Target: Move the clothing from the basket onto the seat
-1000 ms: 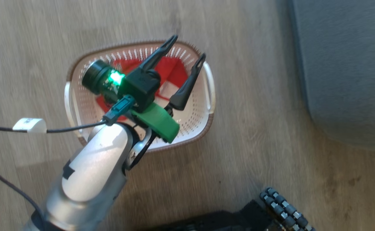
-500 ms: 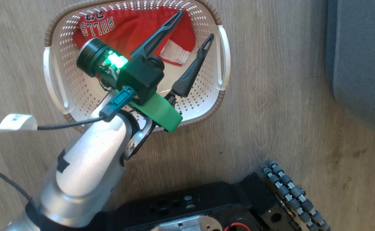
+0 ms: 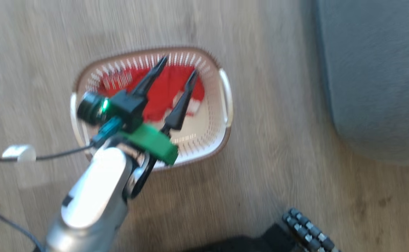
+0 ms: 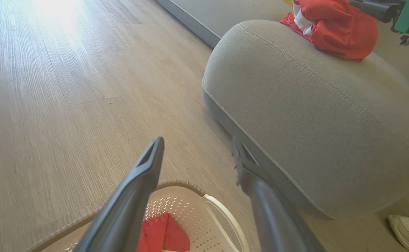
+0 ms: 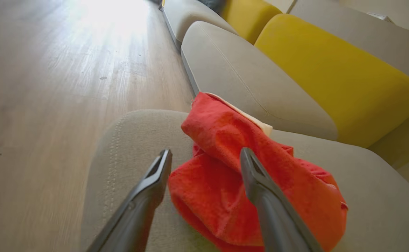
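My left pincer [image 3: 178, 68] hangs over the basket [image 3: 225, 91], its two fingers spread wide with nothing between them. Directly below its tips, red clothing [image 3: 162, 92] lies bunched on the basket floor, reaching out past both fingers. In the left wrist view the basket's rim sits just under the fingers. The grey seat [image 4: 312, 105] bulges up just beyond the right-hand finger, standing on the wooden floor [image 4: 68, 87] that runs ahead of the left-hand one.

Further right, my right pincer [image 5: 206, 154] sits low over the top of the seat, jaws well apart. A second red garment [image 5: 211, 196] lies crumpled on the cushion between its fingers and ahead of them, with a pale edge showing at the far fold. It looks let go, though from this angle I can't tell whether the cloth brushes the inner pads. Past the tips and to their right lies a yellow cushion [image 5: 330, 77].
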